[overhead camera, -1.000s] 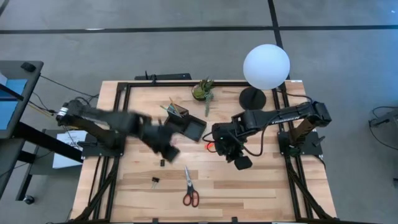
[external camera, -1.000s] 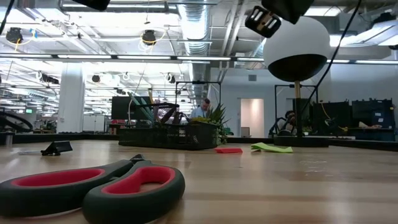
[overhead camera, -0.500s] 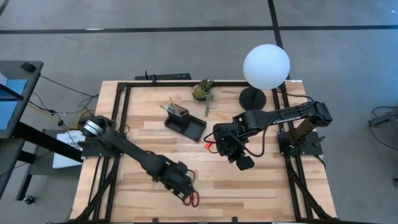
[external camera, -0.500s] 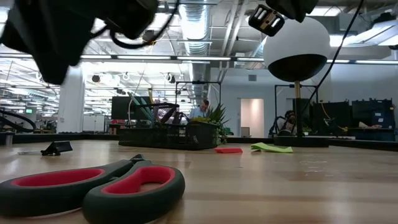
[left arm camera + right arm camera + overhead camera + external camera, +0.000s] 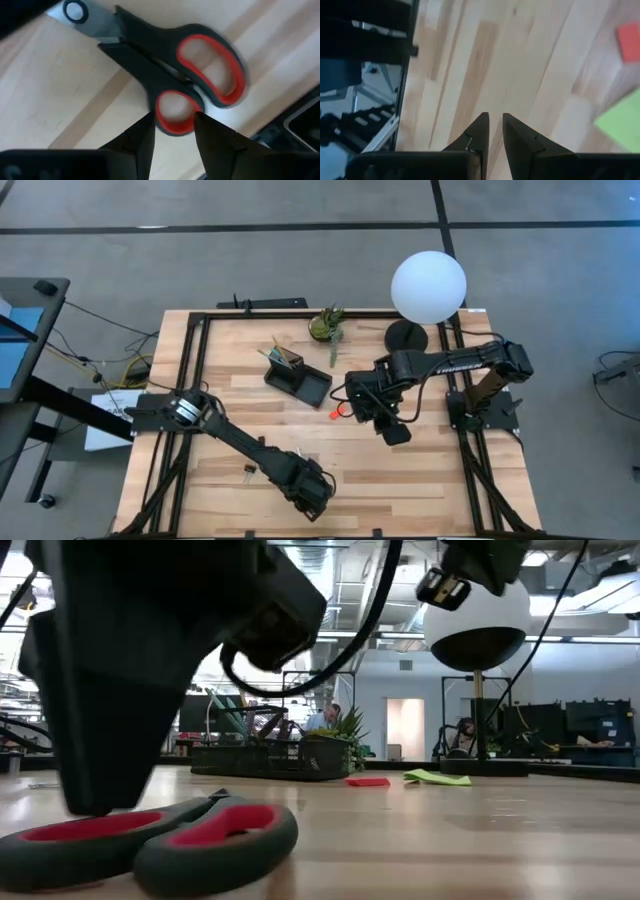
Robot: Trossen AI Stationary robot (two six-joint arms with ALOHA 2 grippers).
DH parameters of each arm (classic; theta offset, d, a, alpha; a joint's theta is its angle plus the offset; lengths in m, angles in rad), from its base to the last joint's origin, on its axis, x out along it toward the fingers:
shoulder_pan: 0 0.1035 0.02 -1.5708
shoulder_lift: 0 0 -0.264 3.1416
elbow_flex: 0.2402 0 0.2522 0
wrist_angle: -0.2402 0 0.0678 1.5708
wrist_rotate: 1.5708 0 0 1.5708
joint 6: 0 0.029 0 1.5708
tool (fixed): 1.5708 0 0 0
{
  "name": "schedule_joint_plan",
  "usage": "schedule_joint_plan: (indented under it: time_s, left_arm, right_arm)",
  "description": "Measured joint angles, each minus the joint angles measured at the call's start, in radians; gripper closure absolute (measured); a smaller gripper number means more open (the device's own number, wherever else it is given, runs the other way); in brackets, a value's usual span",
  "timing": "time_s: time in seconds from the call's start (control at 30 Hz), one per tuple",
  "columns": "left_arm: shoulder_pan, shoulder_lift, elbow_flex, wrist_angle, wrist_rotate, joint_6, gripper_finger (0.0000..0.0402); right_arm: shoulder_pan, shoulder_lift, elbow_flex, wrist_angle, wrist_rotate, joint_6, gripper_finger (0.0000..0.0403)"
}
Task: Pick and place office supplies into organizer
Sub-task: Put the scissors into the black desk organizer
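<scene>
Left gripper (image 5: 172,127): my left arm reaches to the table's near edge; its two dark fingers (image 5: 142,137) are parted, straddling the lower handle loop of the scissors, with no grip closed on it that I can see.
Red-handled scissors with black grips and steel blades (image 5: 165,75): lying flat on the wood just under my left gripper; in the low view the red loops (image 5: 150,835) sit on the table below the dark bulk of the arm.
Small black binder clip (image 5: 248,471): on the table just beside the left forearm, apart from the scissors.
Right gripper (image 5: 492,131): over the middle-right of the table, fingers brought nearly together with only a thin gap, holding nothing.
Small orange-red eraser (image 5: 334,416): on the wood just beside the right gripper's head, untouched.
Lime-green sticky pad (image 5: 620,122): near the eraser, flat on the table, seen past my right fingers.
Black rectangular desk organizer tray (image 5: 300,380): toward the far middle of the table, well apart from the scissors; thin pens (image 5: 280,356) stand tilted in its taller section.
Small green potted plant (image 5: 327,325): beyond the organizer.
White globe lamp on a round black base (image 5: 428,287): far right corner.
Light wooden table (image 5: 400,480): carries everything.
</scene>
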Motion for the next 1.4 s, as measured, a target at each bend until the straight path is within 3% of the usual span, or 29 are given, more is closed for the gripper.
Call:
schedule_joint_plan:
  time_s: [0.67, 0.77, 0.93, 1.1, 1.27, 1.4]
  left_arm:
    - [-0.002, 0.036, -0.001, -0.144, -0.014, -0.016, 0.0274]
    - [0.008, 0.049, -0.002, -0.188, 0.028, 0.016, 0.0298]
    - [0.022, 0.059, -0.004, -0.208, 0.063, 0.089, 0.0380]
    - [0.054, 0.037, 0.020, -0.231, 0.090, 0.163, 0.0388]
    - [0.097, -0.015, 0.125, -0.410, 0.084, 0.291, 0.0395]
    - [0.145, -0.045, 0.219, -0.703, 0.055, 0.420, 0.0398]
  right_arm:
    - [-0.008, 0.000, 0.000, -0.064, 0.002, -0.034, 0.0356]
    - [-0.008, 0.000, 0.000, -0.064, 0.002, -0.036, 0.0356]
    - [-0.008, 0.000, 0.000, -0.064, 0.002, -0.037, 0.0356]
    - [-0.008, 0.000, 0.000, -0.059, 0.002, -0.087, 0.0356]
    - [-0.004, 0.000, 0.000, -0.057, -0.003, -0.154, 0.0356]
    - [-0.004, -0.023, -0.001, -0.060, -0.068, -0.156, 0.0357]
